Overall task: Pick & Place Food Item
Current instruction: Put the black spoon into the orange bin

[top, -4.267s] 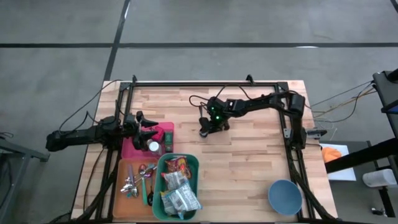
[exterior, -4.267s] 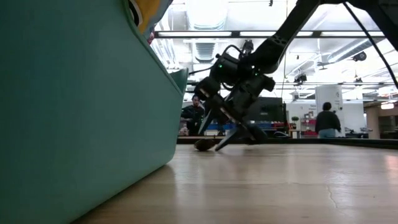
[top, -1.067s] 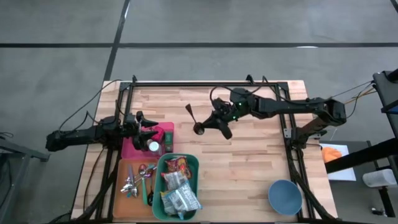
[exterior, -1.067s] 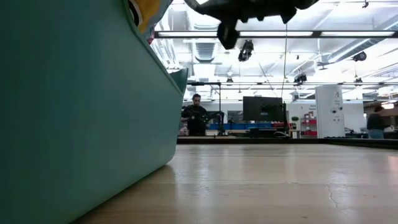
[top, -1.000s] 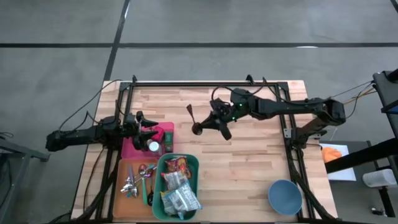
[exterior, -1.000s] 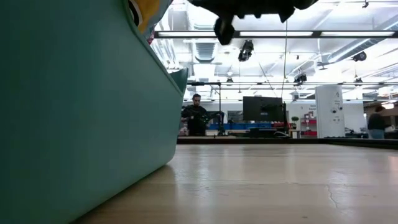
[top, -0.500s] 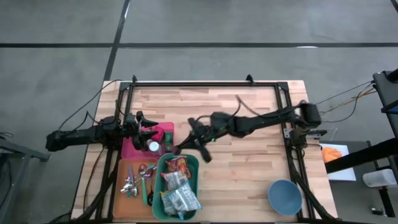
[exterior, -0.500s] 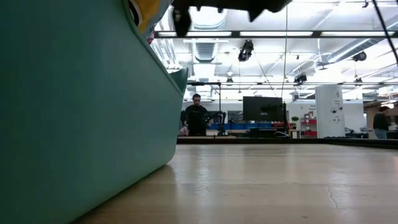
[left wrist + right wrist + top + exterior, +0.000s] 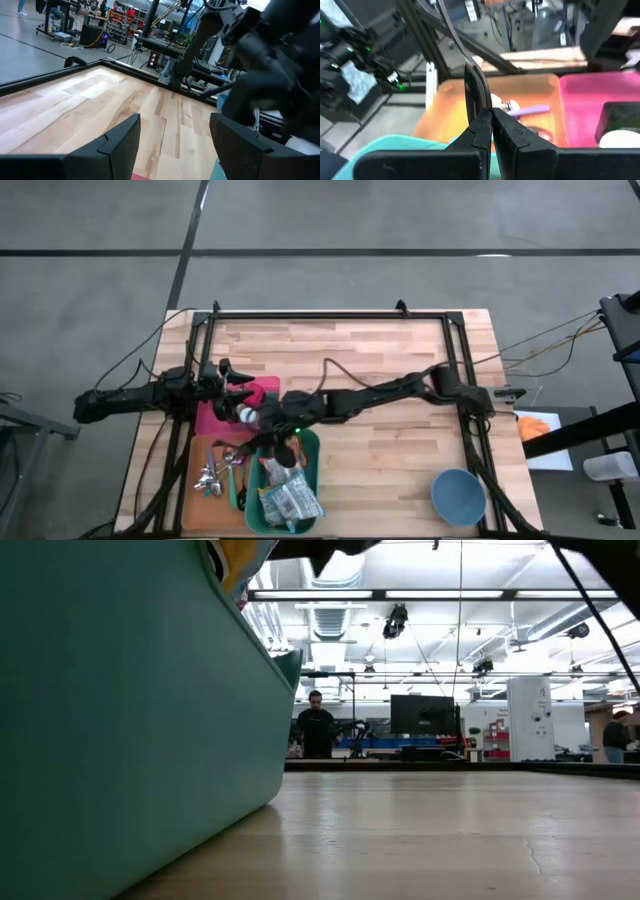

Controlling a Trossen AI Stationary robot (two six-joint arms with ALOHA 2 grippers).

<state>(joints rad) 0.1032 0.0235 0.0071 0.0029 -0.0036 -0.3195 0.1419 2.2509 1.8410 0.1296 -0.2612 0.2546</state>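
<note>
The wooden table [image 9: 400, 440] is made of pale butcher-block planks with a black frame running along its edges. Near its front left corner three bins sit side by side on the wood: a pink bin [image 9: 212, 418] behind an orange bin [image 9: 200, 505] that holds cutlery, and a teal bin [image 9: 312, 480] just beside them with packaged snacks inside. A blue bowl [image 9: 458, 497] stands well apart at the front right corner.

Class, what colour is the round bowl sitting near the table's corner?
Blue. The round bowl shows best in the high view.
</note>
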